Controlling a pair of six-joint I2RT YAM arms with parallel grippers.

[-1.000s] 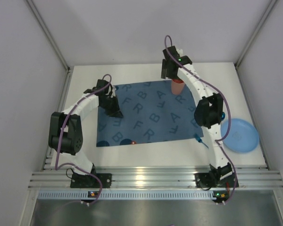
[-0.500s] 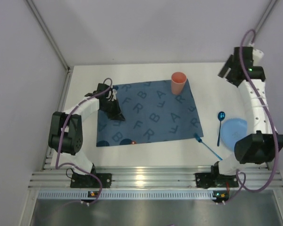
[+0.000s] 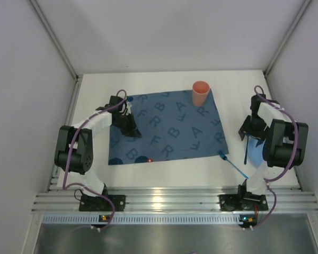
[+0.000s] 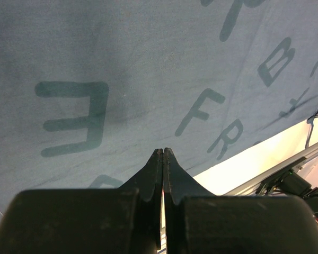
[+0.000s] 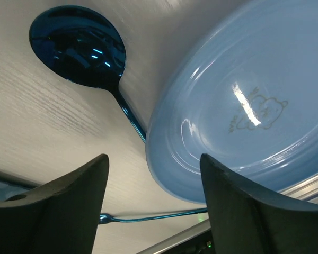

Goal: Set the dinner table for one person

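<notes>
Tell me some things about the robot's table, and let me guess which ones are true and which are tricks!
1. The cup stands on the blue mat. True.
2. The plate is red. False: it is blue.
3. The left gripper is shut. True.
4. The right gripper holds the spoon. False: it is open and empty, and the spoon lies on the table.
</notes>
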